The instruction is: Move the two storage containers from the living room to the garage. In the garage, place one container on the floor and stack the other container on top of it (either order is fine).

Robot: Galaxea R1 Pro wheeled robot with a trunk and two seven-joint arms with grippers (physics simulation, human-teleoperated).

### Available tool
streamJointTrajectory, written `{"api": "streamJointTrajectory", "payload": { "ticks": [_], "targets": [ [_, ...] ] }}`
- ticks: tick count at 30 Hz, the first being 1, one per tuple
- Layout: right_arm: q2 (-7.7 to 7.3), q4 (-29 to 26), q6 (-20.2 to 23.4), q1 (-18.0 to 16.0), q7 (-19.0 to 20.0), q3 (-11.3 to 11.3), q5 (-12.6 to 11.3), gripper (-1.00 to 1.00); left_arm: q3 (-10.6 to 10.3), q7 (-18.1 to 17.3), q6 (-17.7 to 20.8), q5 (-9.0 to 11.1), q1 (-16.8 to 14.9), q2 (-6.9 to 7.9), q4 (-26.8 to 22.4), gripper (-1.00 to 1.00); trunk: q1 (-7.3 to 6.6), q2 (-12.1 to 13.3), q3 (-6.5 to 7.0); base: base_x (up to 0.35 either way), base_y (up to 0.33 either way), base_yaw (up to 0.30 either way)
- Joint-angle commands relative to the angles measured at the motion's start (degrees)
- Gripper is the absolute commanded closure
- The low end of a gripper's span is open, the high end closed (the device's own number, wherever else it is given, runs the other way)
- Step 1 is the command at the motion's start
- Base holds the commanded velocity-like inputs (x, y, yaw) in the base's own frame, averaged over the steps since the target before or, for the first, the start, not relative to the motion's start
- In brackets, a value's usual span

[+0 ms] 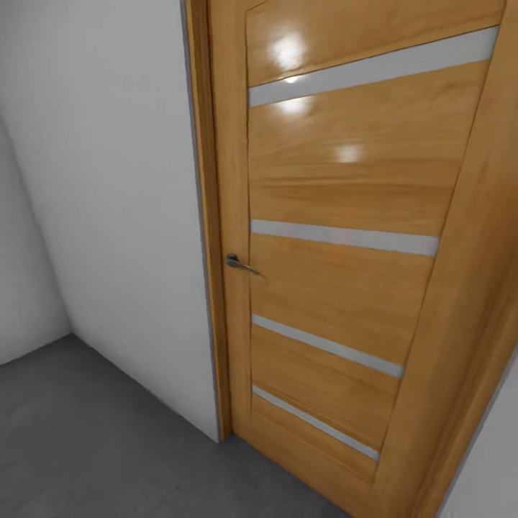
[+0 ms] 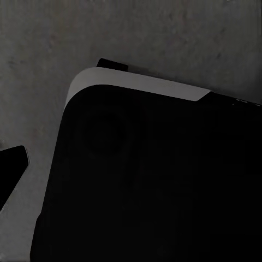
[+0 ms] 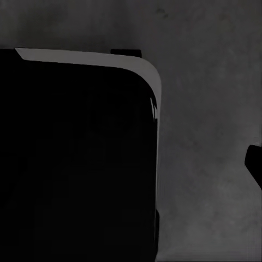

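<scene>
grey concrete floor (image 1: 86,439), white wall (image 1: 108,180) — closed wooden door (image 1: 338,273)

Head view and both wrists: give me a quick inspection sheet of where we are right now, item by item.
Surface: dark grey concrete floor, bare where seen.
Job's things: nothing seen.
Clutter: nothing seen.
Hands: a dark finger tip at the edge of the left wrist view, another in the right; open or shut cannot be told.
Cables: nothing seen.
Surroundings: closed wooden door with pale horizontal strips and a metal handle; plain white wall beside it; the robot's black base over the floor in both wrist views.
</scene>
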Motion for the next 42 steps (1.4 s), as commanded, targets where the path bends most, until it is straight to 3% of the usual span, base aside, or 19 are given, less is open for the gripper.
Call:
{"api": "streamJointTrajectory", "payload": {
  "ticks": [1,30,42],
  "targets": [
    [-0.01,-0.02,-0.14,-0.01,0.08,-0.07,0.09,-1.00,-0.01,0.02,-0.12,0.59,0.00,-0.02,-0.01,-1.00,0.00,-0.03,-0.05,0.000,0.249,-0.289],
    [-0.01,-0.02,-0.14,-0.01,0.11,-0.07,0.08,-1.00,0.01,0.02,-0.12,0.59,0.00,-0.02,-0.05,-1.00,0.00,-0.03,-0.05,0.038,0.153,-0.289],
    [-0.01,-0.02,-0.14,-0.01,0.11,-0.07,0.08,-1.00,-0.01,0.02,-0.12,0.59,0.00,-0.02,-0.05,-1.00,0.00,-0.03,-0.05,0.015,0.032,-0.288]
  ]
}}
